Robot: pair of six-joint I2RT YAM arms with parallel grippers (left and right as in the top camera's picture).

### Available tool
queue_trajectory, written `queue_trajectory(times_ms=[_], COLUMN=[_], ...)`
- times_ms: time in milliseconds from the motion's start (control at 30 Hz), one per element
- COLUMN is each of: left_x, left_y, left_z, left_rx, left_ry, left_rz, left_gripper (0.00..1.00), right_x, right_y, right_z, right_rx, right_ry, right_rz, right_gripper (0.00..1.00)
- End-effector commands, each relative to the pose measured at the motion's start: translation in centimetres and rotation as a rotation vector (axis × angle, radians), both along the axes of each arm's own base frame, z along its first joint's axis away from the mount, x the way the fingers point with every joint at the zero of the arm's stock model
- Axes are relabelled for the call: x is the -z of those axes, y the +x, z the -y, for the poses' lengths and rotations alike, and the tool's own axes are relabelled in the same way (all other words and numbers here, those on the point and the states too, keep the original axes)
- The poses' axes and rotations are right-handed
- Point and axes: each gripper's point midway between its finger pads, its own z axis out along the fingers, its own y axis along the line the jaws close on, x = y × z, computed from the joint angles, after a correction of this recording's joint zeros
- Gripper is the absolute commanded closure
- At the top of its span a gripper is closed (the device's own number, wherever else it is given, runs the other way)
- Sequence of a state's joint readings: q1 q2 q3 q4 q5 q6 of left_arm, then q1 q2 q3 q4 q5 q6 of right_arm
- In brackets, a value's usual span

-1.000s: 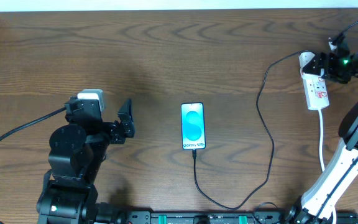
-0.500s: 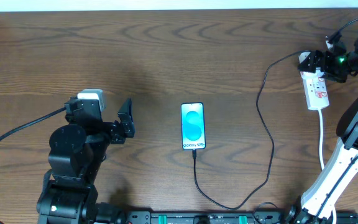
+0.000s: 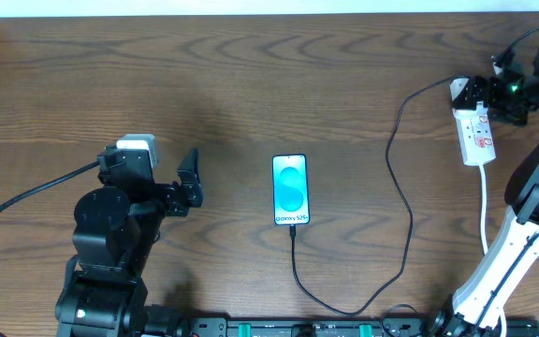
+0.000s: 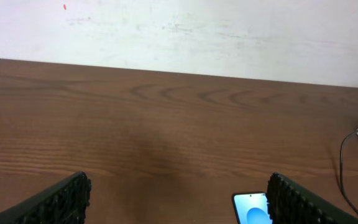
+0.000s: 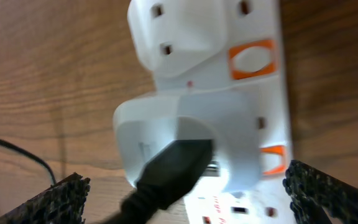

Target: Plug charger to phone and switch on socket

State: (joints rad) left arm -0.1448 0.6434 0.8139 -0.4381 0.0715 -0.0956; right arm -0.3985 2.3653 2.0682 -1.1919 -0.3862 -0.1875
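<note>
Looking down on a brown wooden table (image 3: 251, 75). Got the phone (image 3: 290, 190) lying flat about mid-table, screen up and lit blue. Can see the charger (image 3: 402, 211) plugged into the phone's near short edge. Easy to follow from there: loops toward the front of the table, swings right, then climbs to the far end of the socket (image 3: 480, 140) way over on the right side.

Switching to the right wrist camera: looking straight at the white adapter (image 5: 185, 124) seated in the strip, black cable end stuck into it. Counting two orange switches (image 5: 252, 59), one right beside the adapter, the other further along the strip. No telling whether on or off. Got the right gripper (image 5: 185, 177) right over that end of the socket, splayed wide, with one of its fingers (image 5: 58, 199) in each bottom corner and the adapter between them. Gripping nothing, and can't say whether either pad touches the strip. Well apart from the phone.

Over on the other side, spotting the left gripper (image 4: 179, 186) well left of the phone, high above the table. Also spread wide and empty, with only the phone's far end peeking in beside the right-hand finger.
</note>
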Motion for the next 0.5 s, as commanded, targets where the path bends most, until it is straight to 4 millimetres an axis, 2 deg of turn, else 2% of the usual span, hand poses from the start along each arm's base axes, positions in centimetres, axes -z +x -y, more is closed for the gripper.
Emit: queue_trajectory(times_ms=[0, 200, 467], left_x=[-0.3, -0.3, -0.3], left_y=[0.0, 0.0, 0.0], left_z=[-0.3, -0.3, -0.3], left_rx=[-0.01, -0.011, -0.01], left_ry=[0.019, 0.019, 0.018], left_rz=[0.014, 0.014, 0.014], left_gripper=[0.1, 0.1, 0.1], right_x=[-1.1, -2.0, -2.1], right_y=[0.8, 1.4, 0.7], right_z=[1.6, -0.4, -1.4], right_rx=[0.029, -0.023, -0.022], right_ry=[-0.042, 0.066, 0.123], right_rz=[0.028, 0.086, 0.063], right_gripper=[0.01, 0.01, 0.01])
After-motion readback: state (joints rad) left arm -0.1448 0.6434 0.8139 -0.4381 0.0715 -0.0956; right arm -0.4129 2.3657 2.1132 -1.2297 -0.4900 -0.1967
